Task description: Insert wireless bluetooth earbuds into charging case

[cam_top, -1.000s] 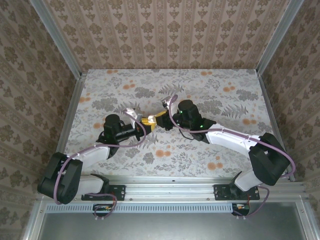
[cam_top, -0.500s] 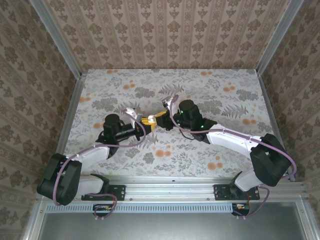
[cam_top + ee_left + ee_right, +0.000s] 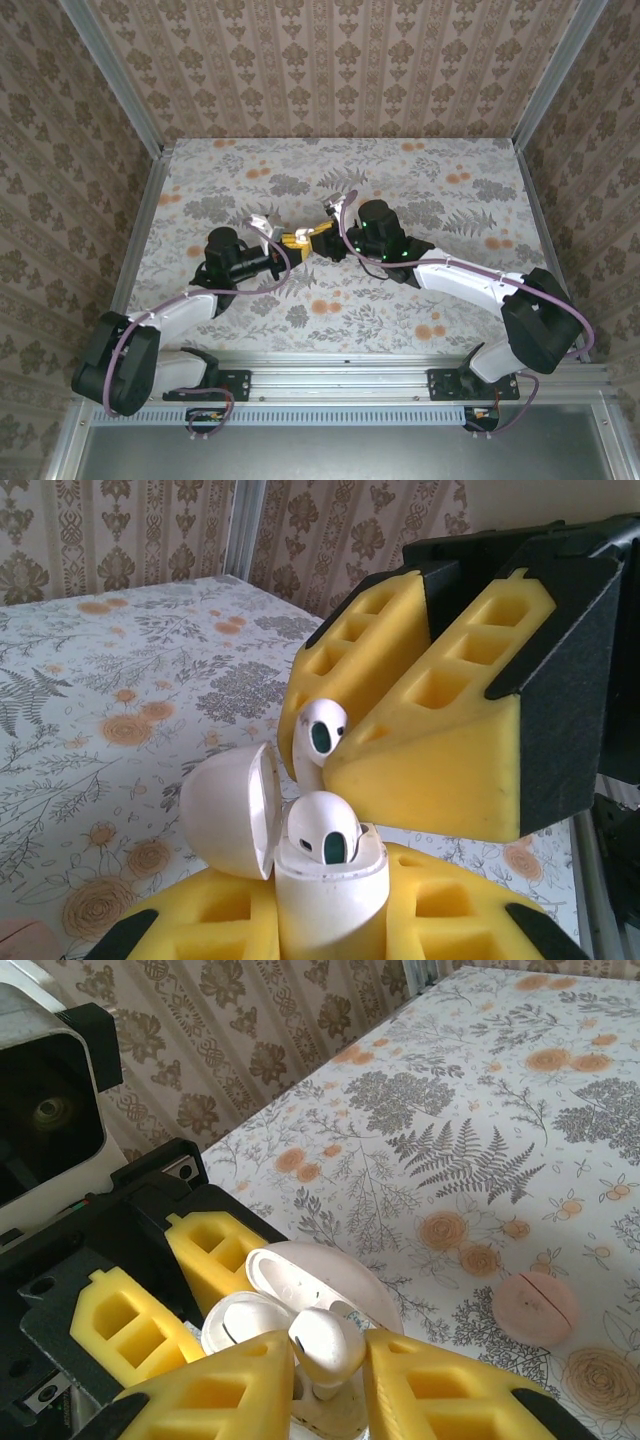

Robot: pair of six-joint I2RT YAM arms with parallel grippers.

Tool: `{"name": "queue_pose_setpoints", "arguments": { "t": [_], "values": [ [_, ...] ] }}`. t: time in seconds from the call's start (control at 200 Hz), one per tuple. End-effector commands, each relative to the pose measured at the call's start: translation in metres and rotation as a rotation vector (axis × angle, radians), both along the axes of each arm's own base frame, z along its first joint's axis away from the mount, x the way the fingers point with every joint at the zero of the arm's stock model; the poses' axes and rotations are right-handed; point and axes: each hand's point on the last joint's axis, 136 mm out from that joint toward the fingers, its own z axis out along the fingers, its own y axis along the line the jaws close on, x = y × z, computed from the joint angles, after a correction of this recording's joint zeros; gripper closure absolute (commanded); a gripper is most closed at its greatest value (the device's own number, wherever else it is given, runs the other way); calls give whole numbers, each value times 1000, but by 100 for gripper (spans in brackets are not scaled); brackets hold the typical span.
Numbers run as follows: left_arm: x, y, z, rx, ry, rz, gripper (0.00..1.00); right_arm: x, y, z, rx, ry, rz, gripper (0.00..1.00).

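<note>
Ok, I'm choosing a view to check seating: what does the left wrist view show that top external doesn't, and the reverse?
Left wrist: the open charging case, a seated earbud, the second earbud pinched just above. Top external: the left arm and right arm down to their bases. Both: the left gripper and right gripper meeting tip to tip.

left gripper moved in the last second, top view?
No, barely if at all: the yellow-fingered left gripper sits at the same spot just beyond the orange flower pair printed on the tablecloth.
</note>
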Motion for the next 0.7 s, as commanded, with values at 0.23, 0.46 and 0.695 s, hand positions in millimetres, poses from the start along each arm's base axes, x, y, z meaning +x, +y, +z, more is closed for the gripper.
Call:
{"name": "queue_pose_setpoints", "arguments": {
  "t": [0.23, 0.46, 0.695],
  "values": [
    [2, -3, 38, -50, -112, -5, 91, -18, 3, 11, 8, -9, 64, 69],
    [2, -3, 38, -49, -113, -5, 90, -19, 0, 25, 29, -32, 51, 65],
    [1, -2, 39, -50, -118, -5, 90, -23, -5, 45, 63, -62, 44, 62]
  ]
}}
